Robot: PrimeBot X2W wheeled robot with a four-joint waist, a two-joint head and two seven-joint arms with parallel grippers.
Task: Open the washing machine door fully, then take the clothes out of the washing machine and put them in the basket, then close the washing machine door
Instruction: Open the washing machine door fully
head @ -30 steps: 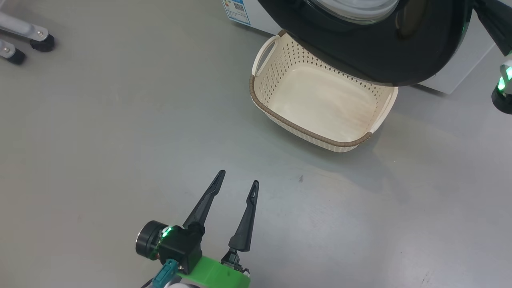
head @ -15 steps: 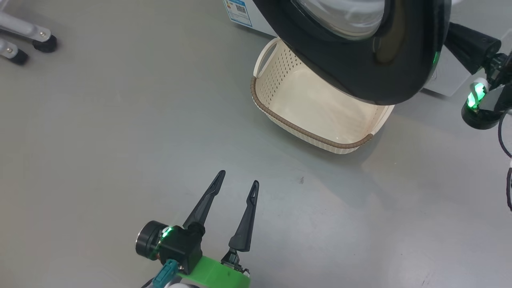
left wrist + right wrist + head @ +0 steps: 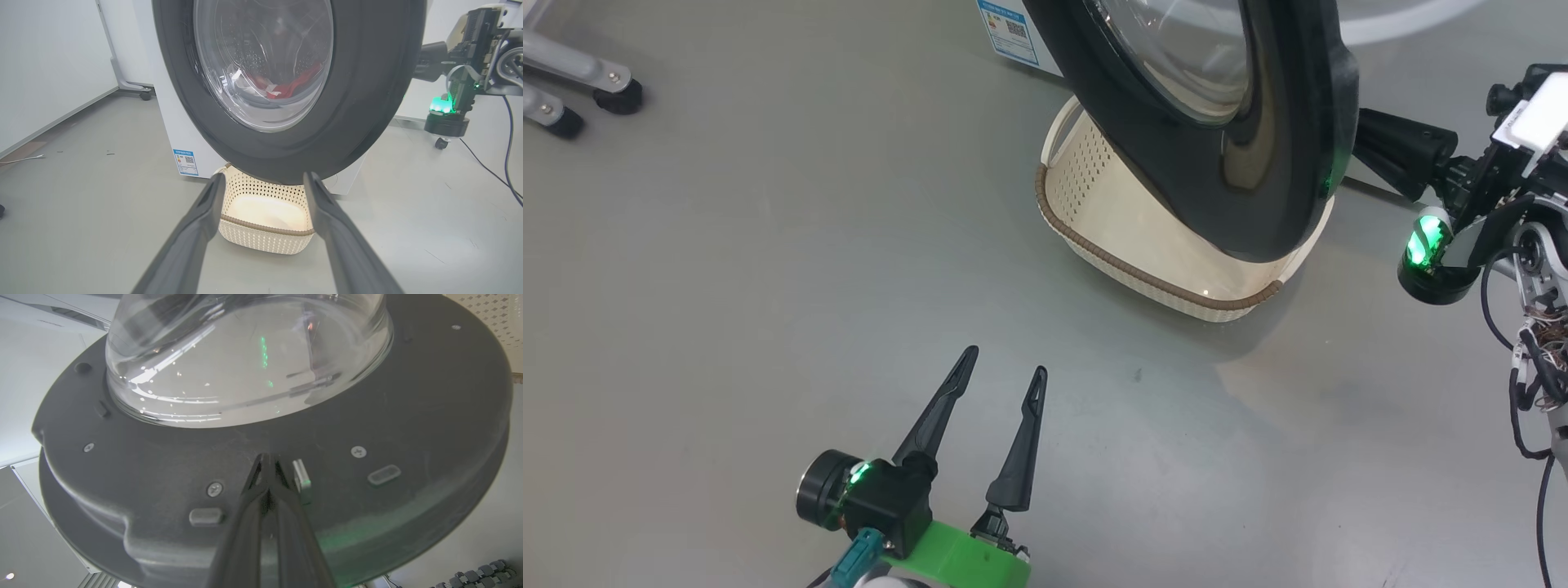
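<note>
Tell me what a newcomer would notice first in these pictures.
The washing machine door, a glossy black ring around bulging glass, hangs part-open over the cream basket on the floor. Through its glass, red clothes lie in the drum. The right gripper, fingers together, touches the door's inner face; the left gripper hovers open above the floor.

Laboratory or test room. We see a bare, smooth grey floor meeting plain white wall panels at the left of the left wrist view. The washing machine stands free on this floor, with a blue label bearing a square code stuck low on its front. We note castored metal legs at the upper left of the head view, a wheeled stand behind the machine, and a black cable trailing over the floor at the right of the left wrist view.
</note>
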